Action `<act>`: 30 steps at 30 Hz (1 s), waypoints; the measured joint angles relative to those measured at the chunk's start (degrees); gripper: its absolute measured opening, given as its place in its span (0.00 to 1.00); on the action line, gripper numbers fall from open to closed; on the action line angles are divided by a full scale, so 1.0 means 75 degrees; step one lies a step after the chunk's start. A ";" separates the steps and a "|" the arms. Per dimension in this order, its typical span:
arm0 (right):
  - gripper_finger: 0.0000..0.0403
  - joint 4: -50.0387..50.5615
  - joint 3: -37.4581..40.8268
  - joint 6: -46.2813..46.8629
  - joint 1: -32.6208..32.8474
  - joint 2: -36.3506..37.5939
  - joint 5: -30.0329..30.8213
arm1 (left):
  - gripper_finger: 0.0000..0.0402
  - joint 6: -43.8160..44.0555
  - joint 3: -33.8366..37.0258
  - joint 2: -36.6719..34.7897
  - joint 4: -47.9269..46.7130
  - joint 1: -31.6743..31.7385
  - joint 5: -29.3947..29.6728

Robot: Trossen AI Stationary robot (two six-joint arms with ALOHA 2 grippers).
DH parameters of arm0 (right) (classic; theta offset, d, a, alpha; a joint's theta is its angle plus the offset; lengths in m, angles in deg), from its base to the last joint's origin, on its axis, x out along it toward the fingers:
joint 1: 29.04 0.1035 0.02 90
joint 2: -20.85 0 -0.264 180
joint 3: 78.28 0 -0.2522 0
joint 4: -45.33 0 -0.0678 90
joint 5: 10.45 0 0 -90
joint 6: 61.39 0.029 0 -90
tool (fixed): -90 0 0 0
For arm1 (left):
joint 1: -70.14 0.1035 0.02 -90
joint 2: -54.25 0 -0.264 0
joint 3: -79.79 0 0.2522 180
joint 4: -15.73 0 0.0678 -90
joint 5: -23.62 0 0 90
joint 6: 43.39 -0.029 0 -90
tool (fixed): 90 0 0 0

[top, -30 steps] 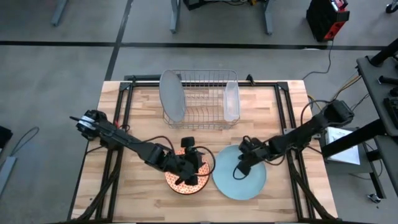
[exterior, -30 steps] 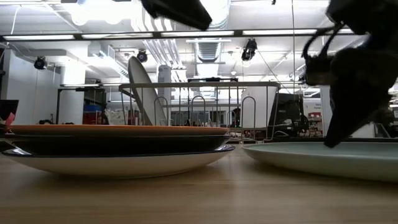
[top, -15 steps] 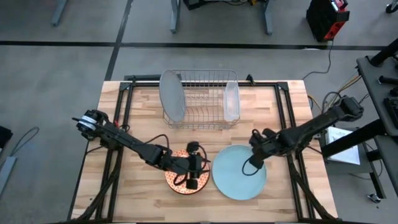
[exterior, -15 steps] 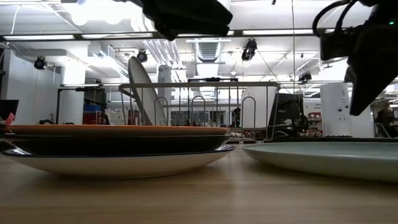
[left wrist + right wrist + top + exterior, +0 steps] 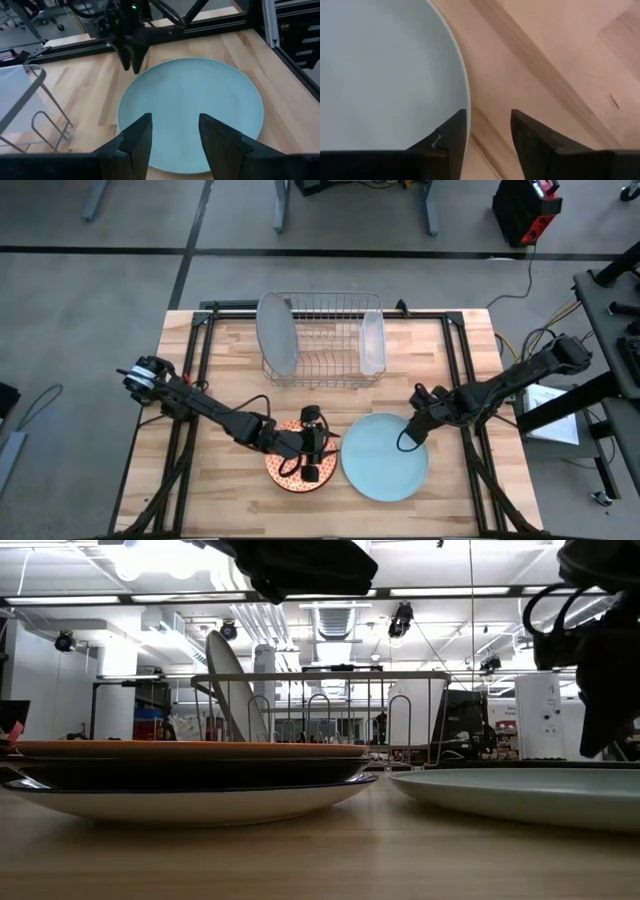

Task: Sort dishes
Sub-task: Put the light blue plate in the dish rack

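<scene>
Nearest the table's front edge we see the pale blue plate (image 5: 385, 471) lying flat on the wooden table (image 5: 220, 380), and just to its left a stack of smaller plates topped by the orange-and-white patterned plate (image 5: 296, 477); from table height the stack shows a dark plate (image 5: 190, 773) and a white one (image 5: 190, 802) beneath the orange top. Above that stack hovers the left gripper (image 5: 312, 446), its fingers (image 5: 137, 142) spread apart and holding nothing, pointed toward the pale blue plate. At that plate's right rim sits the right gripper (image 5: 410, 438), its fingers (image 5: 451, 135) parted and released, straddling the rim's edge over the wood without gripping it. Farther back stands the wire rack (image 5: 322, 340), with the large grey plate (image 5: 277, 334) set upright on edge at its left end and a clear plastic tub (image 5: 372, 343) upright at its right end.
</scene>
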 joint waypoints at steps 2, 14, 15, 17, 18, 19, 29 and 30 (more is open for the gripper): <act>0.40 -0.0231 0.0028 -0.0013 -0.0003 -0.0119 -0.0013 | 0.38 0.0000 0.0000 0.0000 0.0013 0.0020 0.0001; 0.40 -0.0993 0.0093 -0.0286 0.0003 -0.1268 -0.0403 | 0.38 0.0409 -0.0009 0.0301 0.0409 0.0022 -0.0029; 0.40 -0.1139 0.0097 -0.0350 0.0002 -0.1346 -0.0393 | 0.38 0.0406 -0.0009 0.0449 0.0593 0.0019 -0.0067; 0.38 -0.1357 0.0125 -0.0455 0.0000 -0.1457 -0.0379 | 0.38 0.0405 -0.0009 0.0764 0.0869 0.0022 -0.0070; 0.37 -0.1480 0.0128 -0.0480 0.0003 -0.1527 -0.0366 | 0.38 0.0405 -0.0006 0.0914 0.1057 0.0022 -0.0073; 0.36 -0.1565 0.0122 -0.0483 0.0003 -0.1586 -0.0320 | 0.38 0.0405 -0.0004 0.1046 0.1260 0.0022 -0.0073; 0.16 -0.1700 0.0157 -0.0763 0.0003 -0.1679 -0.0071 | 0.38 0.0426 -0.0039 0.1476 0.2232 0.0016 -0.0092; 0.12 -0.1687 0.0158 -0.0814 0.0003 -0.1668 -0.0028 | 0.38 0.0412 -0.0051 0.1464 0.2214 0.0016 -0.0089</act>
